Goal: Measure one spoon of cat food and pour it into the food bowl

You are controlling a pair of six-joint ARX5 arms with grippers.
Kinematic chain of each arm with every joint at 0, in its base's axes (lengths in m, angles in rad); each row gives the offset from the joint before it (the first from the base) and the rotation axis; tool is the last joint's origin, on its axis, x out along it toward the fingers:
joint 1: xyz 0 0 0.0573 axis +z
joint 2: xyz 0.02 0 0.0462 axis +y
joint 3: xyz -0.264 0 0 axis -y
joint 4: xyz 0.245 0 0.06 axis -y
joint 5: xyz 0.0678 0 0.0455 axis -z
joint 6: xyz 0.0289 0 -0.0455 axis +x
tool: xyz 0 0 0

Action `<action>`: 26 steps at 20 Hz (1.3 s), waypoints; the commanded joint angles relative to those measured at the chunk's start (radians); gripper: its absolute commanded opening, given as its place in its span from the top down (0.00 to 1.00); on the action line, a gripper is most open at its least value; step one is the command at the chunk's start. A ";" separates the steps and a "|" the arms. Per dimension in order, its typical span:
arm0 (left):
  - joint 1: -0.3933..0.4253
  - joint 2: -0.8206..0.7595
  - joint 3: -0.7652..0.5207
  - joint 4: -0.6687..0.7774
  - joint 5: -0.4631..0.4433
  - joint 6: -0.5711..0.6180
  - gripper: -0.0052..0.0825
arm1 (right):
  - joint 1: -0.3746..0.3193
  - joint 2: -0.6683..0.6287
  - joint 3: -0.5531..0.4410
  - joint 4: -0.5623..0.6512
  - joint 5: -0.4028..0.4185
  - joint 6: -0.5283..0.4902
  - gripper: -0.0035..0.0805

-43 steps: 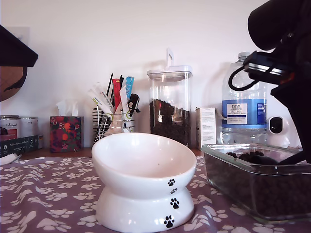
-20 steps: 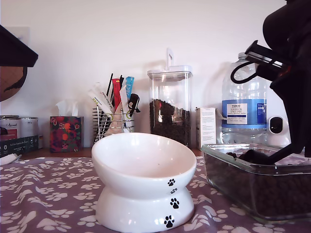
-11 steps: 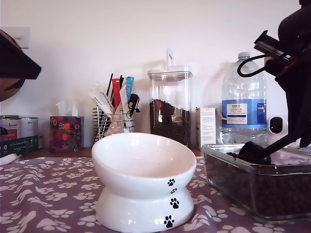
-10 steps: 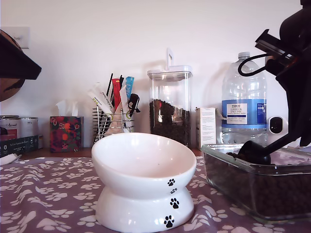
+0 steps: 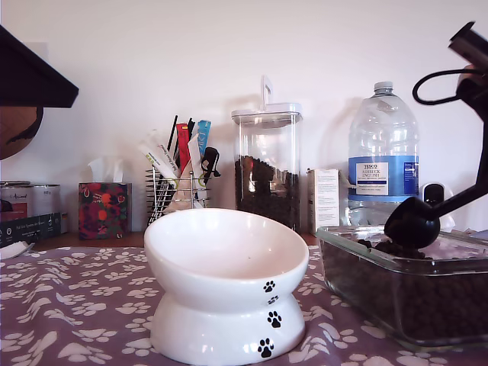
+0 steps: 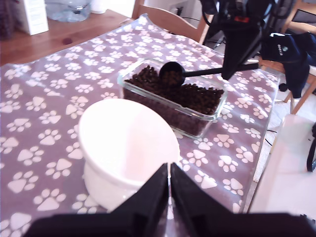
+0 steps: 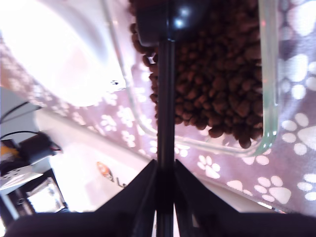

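The black spoon hangs just above the cat food in a rectangular clear glass dish at the exterior view's right. My second gripper is shut on the spoon's handle. From the first wrist view the spoon shows brown kibble in its bowl. The white food bowl with black paw prints stands beside the dish, and it looks empty. My first gripper is shut on nothing, held above the food bowl. The first arm is in the exterior view's upper left.
A paw-print cloth covers the table. At the back stand a clear canister of kibble, a big water bottle, a wire rack of utensils, a tissue box and tins. A chair stands past the table.
The spoon rose out of the kibble and now hangs above the dish. The second arm moved up and toward the exterior view's right. The first arm's dark shape shifted slightly.
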 commanded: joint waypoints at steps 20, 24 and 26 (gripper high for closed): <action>-0.058 0.069 -0.002 0.014 0.001 0.005 0.96 | 0.224 0.011 -0.018 0.142 -0.249 0.063 0.97; -0.058 0.068 -0.002 -0.001 -0.002 0.005 0.96 | 0.355 0.011 -0.014 0.304 -0.173 0.211 0.97; -0.058 0.060 -0.002 -0.021 -0.008 0.005 0.96 | 0.417 0.011 -0.012 0.363 -0.098 0.263 0.97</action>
